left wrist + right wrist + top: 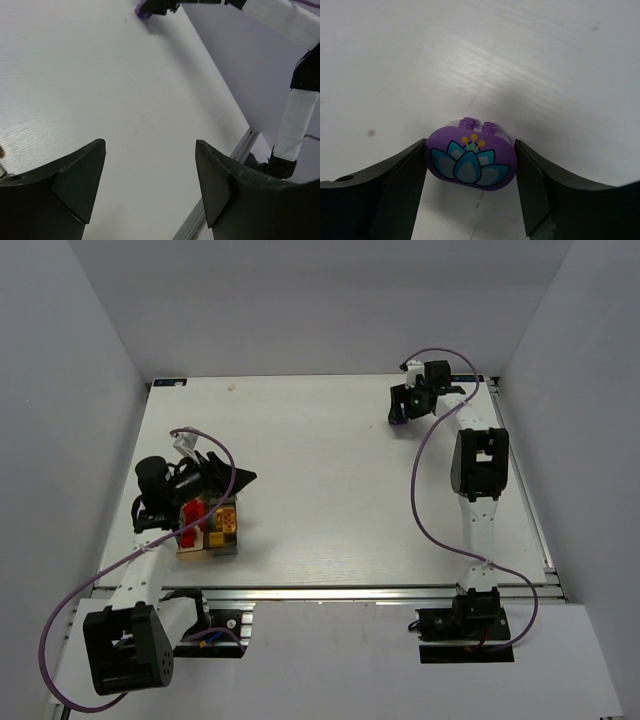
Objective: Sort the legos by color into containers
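purple lego (pixel 470 165): glossy plastic | table (pixel 470 50): matt, finely ribbed | right tool (pixel 470 150): matt black

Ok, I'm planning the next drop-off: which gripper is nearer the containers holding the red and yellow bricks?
Left. The left gripper hangs close by the far side of the containers. The right gripper, shut on a purple flower brick, is far off toward the far right.

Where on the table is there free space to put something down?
The wide middle of the table, between the containers and the right fingers, is bare. It is crowded at the near left, where the left fingers hang by the containers.
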{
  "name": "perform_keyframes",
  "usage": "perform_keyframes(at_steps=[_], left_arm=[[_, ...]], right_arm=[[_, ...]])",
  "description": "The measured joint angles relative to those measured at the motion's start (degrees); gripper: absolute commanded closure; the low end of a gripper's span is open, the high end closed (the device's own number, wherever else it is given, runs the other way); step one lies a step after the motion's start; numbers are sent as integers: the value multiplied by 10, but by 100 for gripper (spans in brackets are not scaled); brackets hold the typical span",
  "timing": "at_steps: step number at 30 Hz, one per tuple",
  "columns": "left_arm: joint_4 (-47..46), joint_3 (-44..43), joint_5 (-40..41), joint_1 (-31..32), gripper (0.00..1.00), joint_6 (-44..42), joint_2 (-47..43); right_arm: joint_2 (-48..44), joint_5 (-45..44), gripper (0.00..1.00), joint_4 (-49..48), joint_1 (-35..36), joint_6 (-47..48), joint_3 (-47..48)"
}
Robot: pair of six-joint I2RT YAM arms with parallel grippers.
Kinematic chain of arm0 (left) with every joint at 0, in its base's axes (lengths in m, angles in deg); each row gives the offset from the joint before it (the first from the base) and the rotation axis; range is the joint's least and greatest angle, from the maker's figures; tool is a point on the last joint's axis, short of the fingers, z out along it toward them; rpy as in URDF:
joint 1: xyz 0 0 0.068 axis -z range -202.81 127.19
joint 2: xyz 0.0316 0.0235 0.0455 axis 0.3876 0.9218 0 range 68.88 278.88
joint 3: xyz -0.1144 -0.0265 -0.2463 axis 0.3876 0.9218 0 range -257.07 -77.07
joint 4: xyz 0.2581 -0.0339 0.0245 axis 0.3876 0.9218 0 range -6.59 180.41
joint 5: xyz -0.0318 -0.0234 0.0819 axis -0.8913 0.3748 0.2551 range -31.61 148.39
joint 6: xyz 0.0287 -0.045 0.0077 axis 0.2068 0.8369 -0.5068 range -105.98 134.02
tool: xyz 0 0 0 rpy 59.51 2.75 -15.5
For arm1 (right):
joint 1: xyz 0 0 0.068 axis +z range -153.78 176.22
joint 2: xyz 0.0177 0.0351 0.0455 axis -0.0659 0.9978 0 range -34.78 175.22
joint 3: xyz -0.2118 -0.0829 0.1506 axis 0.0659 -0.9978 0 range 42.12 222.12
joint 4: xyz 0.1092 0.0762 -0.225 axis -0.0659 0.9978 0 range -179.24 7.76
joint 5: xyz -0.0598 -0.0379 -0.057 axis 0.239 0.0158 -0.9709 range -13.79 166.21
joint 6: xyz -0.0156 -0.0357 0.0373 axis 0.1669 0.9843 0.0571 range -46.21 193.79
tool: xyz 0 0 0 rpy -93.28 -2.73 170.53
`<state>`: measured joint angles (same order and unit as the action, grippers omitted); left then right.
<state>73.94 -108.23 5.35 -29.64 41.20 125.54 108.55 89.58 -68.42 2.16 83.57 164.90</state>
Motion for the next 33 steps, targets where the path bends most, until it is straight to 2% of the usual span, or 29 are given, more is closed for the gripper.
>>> perform_keyframes(at_steps=[2,6,12,17,20,25,33], left_arm=[[-24,7,-11,2,16,19,2],[-61,11,-30,16,5,67,20],[-14,-43,-34,57,3,104,69],[3,-75,-24,125,2,130,99],[-16,-73,-14,171,2,162,104],[-68,-71,9,245,2,207,117],[-93,-78,58,336,2,223,183]], right_arm=[[-37,63,99,3,-3,32,-54],[-158,220,99,35,-4,131,-195],[-358,464,98,167,10,415,-295],[-438,558,98,310,44,670,-327],[-455,574,98,352,74,747,-371],[-499,566,100,327,119,743,-463],[-581,519,100,137,190,555,-528]])
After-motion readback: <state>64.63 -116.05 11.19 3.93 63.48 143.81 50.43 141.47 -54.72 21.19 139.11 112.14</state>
